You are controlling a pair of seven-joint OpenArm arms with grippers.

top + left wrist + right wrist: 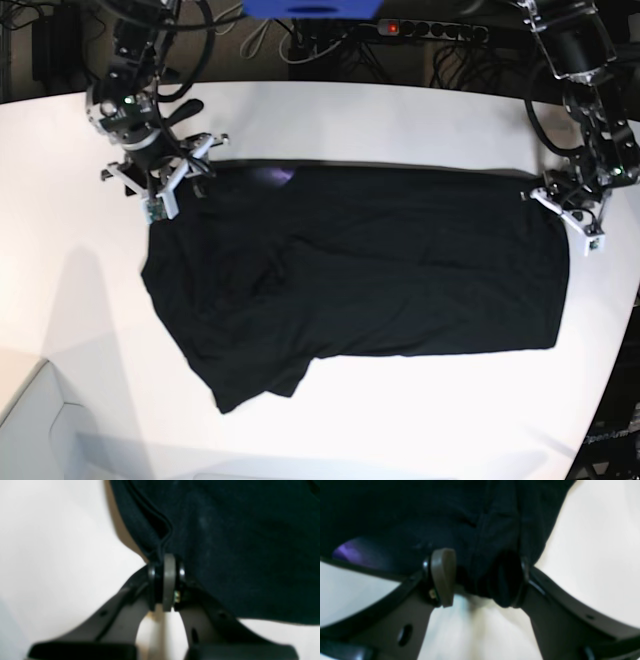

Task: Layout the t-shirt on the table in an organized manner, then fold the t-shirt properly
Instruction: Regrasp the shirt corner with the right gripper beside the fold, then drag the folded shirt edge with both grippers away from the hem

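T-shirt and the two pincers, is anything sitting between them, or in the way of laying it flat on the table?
Nothing visible. The left pincer is shut on the t-shirt edge, and cloth sits bunched between the right pincer's spread jaws. Only bare table surrounds the shirt.

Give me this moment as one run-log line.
phase: layout | t-shirt: spread on table, unfolded | left pincer: shut on corner | right pincer: wide around bunched edge
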